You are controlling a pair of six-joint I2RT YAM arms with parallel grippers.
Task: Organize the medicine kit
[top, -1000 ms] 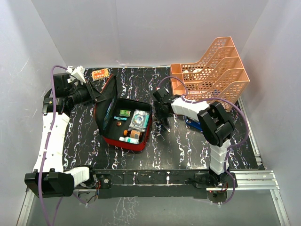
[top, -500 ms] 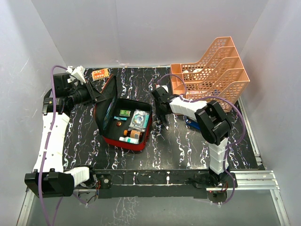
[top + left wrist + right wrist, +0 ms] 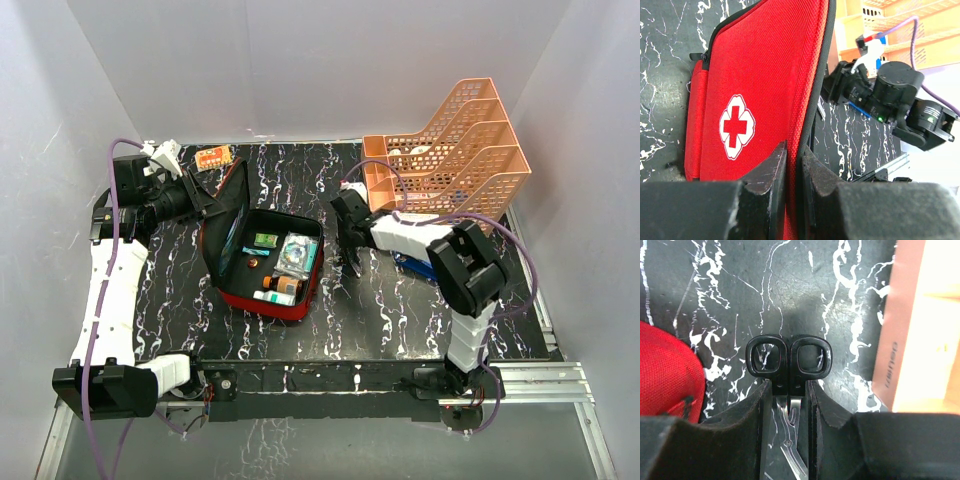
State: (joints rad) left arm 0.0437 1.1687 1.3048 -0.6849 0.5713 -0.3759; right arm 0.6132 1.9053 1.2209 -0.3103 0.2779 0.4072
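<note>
The medicine kit (image 3: 262,296), a red soft case, lies open left of centre with small boxes and a bottle (image 3: 290,262) inside. Its lid (image 3: 765,75), red with a red cross on a white emblem, stands upright, and my left gripper (image 3: 794,150) is shut on the lid's edge. Black-handled scissors (image 3: 789,357) lie flat on the marbled table just right of the kit. My right gripper (image 3: 790,385) is low over them, with a finger pressed against each side of the handle neck. In the top view this gripper (image 3: 352,262) covers the scissors.
An orange tiered tray (image 3: 450,150) stands at the back right, its wall close to my right fingers (image 3: 920,315). A blue item (image 3: 410,262) lies under the right arm. An orange blister pack (image 3: 214,157) and a white object (image 3: 165,153) sit at the back left.
My right gripper has shifted slightly right and down toward the table and its jaws have narrowed onto the scissors. The left arm and lid have not moved.
</note>
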